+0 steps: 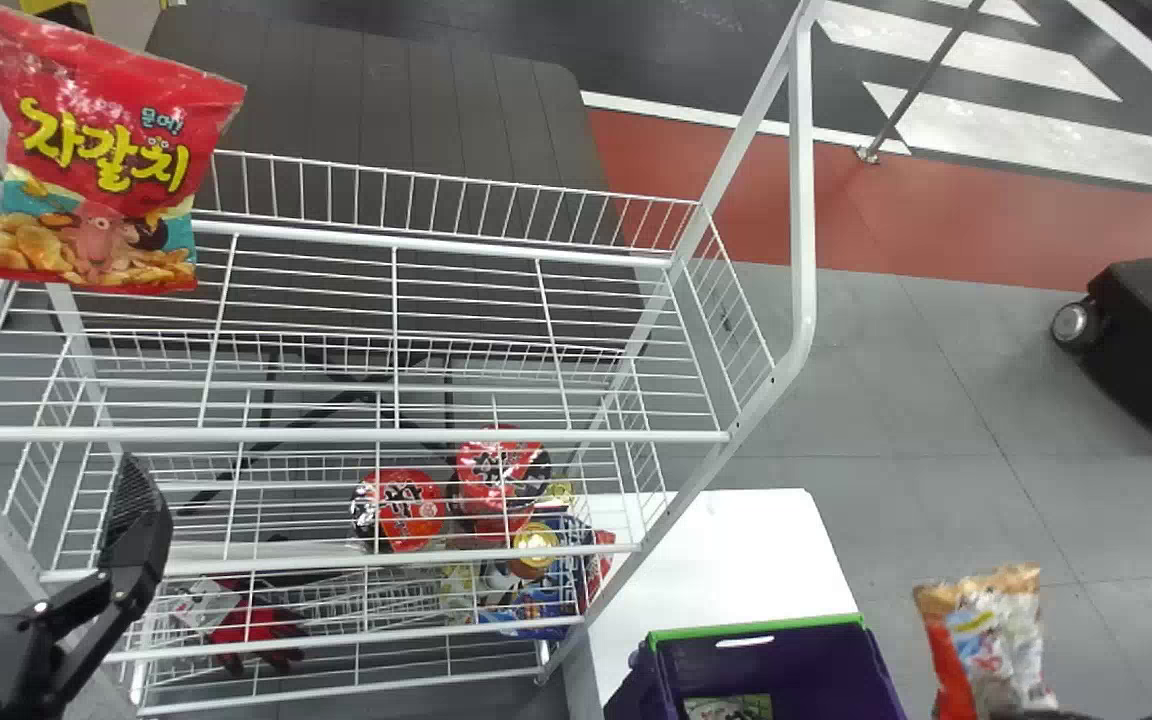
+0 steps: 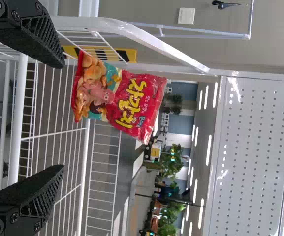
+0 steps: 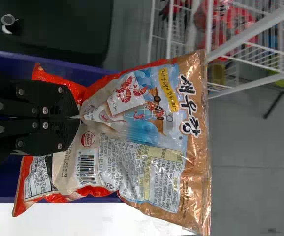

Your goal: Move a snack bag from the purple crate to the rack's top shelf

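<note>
My right gripper [image 1: 1028, 713] is at the head view's bottom right, beside the purple crate [image 1: 758, 650], with an orange-and-blue snack bag [image 1: 991, 640] upright above it. In the right wrist view the right gripper [image 3: 77, 118] is shut on the lower part of that snack bag [image 3: 151, 132]. A red snack bag [image 1: 111, 160] stands on the rack's top shelf [image 1: 336, 434] at the far left. My left gripper [image 1: 36, 485] is by the rack's front left; in the left wrist view the left gripper [image 2: 62, 115] stands open and empty, apart from the red bag [image 2: 117, 98].
Red cup packages [image 1: 406, 508] and other packets sit on the rack's lower shelves. The rack's slanted right frame [image 1: 726, 440] rises between the shelves and the held bag. A white table [image 1: 726, 560] adjoins the crate, which holds a green packet [image 1: 728, 708].
</note>
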